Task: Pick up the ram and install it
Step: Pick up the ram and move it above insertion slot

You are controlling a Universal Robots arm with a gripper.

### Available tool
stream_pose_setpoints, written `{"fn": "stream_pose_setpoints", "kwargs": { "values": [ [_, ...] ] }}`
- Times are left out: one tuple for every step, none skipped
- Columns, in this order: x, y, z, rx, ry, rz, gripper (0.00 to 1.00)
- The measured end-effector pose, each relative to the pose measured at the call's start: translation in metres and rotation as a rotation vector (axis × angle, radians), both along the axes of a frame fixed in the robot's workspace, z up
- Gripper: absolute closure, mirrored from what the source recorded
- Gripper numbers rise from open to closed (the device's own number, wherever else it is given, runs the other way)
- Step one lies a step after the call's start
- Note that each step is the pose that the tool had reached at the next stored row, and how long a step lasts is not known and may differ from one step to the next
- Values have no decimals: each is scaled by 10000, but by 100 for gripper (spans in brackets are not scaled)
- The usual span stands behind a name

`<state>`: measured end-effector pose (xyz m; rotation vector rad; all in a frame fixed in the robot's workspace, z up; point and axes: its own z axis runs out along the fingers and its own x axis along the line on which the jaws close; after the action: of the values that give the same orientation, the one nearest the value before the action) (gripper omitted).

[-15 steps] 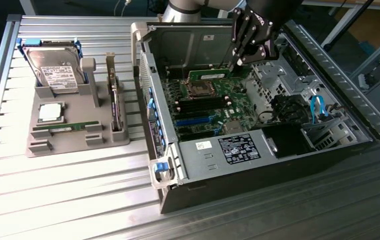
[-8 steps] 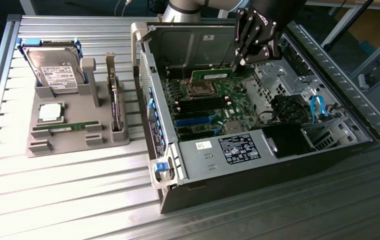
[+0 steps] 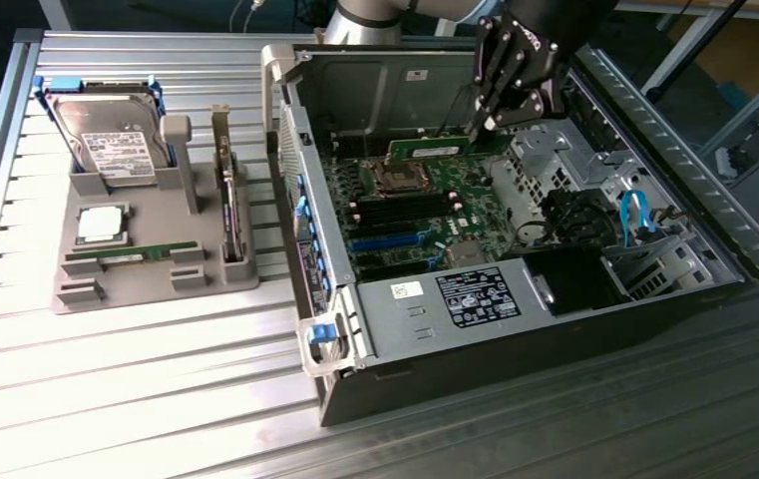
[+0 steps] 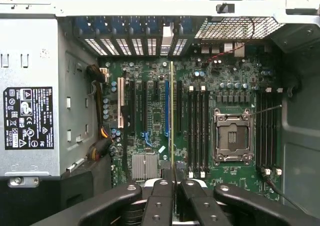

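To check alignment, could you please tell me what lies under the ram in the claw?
The motherboard, with its long black memory slots, lies below the ram, held edge-on in the shut claw. The strip directly beneath the stick is covered by it.

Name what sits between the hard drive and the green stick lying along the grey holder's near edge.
The square silver processor chip lies there on the grey holder, as the exterior view shows.

The ram (image 3: 435,150), a green white-labelled stick, hangs level on edge, at the motherboard's (image 3: 457,188) 12 o'clock.
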<state>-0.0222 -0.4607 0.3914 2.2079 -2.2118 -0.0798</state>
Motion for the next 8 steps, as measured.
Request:
{"fn": "stream_pose_setpoints", "kwargs": {
  "values": [
    [-1, 18, -1, 1, -1, -1, 88],
    [-1, 41, 0, 1, 0, -1, 88],
    [-1, 69, -1, 1, 0, -1, 88],
    [-1, 102, -1, 1, 0, -1, 88],
    [-1, 135, 0, -1, 0, -1, 88],
    [-1, 152, -1, 1, 0, -1, 88],
    [-1, 191, -2, 0, 0, -1, 88],
    [-1, 218, -2, 1, -1, -1, 88]
  ]
}}
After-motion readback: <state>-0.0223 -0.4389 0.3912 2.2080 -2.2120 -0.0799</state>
